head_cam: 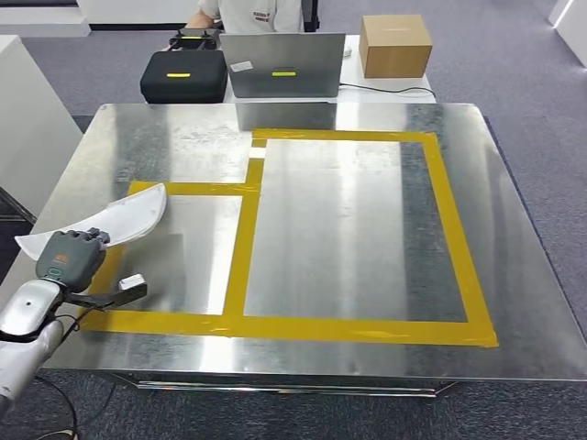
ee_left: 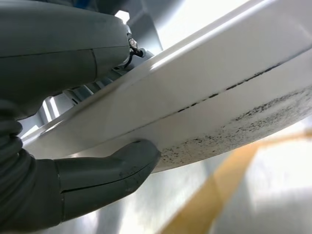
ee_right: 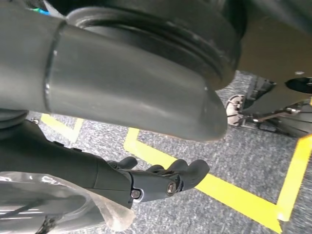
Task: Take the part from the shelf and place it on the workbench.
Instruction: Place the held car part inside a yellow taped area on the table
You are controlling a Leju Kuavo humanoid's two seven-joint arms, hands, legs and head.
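Grey carpet is surrounding a steel-topped desk [head_cam: 388,229] marked with yellow tape [head_cam: 249,238] forming a small rectangle on the left and a larger one on the right. At the near left corner, the left hand [head_cam: 69,259] is gripping a white curved part [head_cam: 104,223], a long thin shell. In the head view the part is lying with its long axis running from the desk's left edge up and rightward, its broader rounded end pointing toward the far side of the small taped rectangle and its narrow end pointing off the left edge. In the left wrist view the thumb [ee_left: 110,170] is pressing under the part [ee_left: 221,97] and the fingers are closing over its top, while dark speckling is showing along its lower edge. No writing on the part is readable. The right hand [ee_right: 165,180] is hanging over carpet crossed by yellow floor tape [ee_right: 228,195], its fingers curling loosely inward on nothing.

Beyond the desk's far edge, a black case [head_cam: 183,77] with a yellow tape strip is sitting beside an open grey laptop [head_cam: 285,64] bearing a small white sticker, too small to read. A cardboard box [head_cam: 394,44] is standing to the right. Behind them a person [head_cam: 252,14] in a light shirt is sitting; the shirt's small print is illegible.
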